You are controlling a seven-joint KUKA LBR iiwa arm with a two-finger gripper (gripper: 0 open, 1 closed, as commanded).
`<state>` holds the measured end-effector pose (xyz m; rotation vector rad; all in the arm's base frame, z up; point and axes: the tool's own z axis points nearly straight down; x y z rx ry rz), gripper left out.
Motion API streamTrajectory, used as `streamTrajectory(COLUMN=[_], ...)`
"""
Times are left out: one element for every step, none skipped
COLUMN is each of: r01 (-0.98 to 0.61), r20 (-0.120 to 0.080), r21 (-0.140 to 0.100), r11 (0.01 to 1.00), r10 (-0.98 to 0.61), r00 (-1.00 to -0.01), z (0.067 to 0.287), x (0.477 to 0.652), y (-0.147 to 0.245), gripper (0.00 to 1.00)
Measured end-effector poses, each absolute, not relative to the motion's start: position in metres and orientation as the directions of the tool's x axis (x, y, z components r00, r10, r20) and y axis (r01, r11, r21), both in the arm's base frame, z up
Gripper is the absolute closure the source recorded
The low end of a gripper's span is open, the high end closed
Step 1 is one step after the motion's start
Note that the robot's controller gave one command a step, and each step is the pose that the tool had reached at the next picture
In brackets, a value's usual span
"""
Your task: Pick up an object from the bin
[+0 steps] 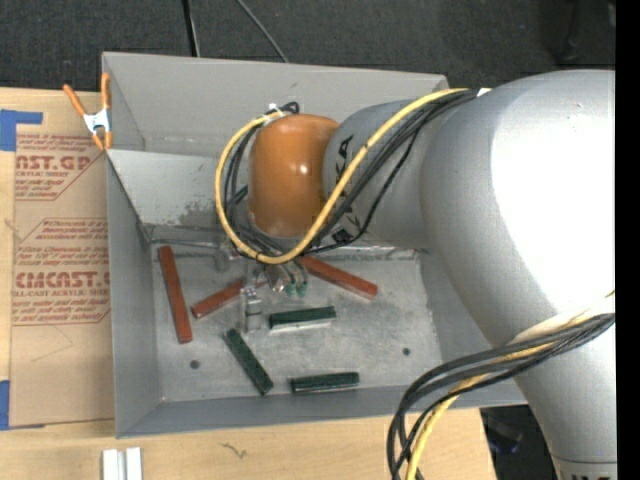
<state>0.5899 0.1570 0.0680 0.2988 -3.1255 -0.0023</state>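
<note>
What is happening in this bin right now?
A robot arm reaches into the grey bin from the right. Its tool is low over the floor, between a red-brown stick and a dark green stick. More red-brown and green sticks lie loose around them. Whether it grips anything cannot be seen.

Looks like a robotics lab or test workshop rather than a home or office. Told by a big grey industrial arm point(520, 218) with an orange wrist cover point(290, 173) and yellow and black cables point(222, 193) looped around it. Stands over a grey metal bin point(132, 288) with a few loose red sticks point(177, 293) and dark green sticks point(247, 360) on its floor. Beyond the bin's far edge, dark carpet-like flooring point(380, 18) with a black cord point(252, 16) trailing across.
</note>
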Motion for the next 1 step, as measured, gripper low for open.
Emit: streamTrajectory(r01=[-0.130], r20=[-0.001], r21=[0.002], r11=[0.991], r10=[-0.130], r00=[-0.991], z=[0.1010], x=[0.5588], y=[0.1646], gripper=[0.00])
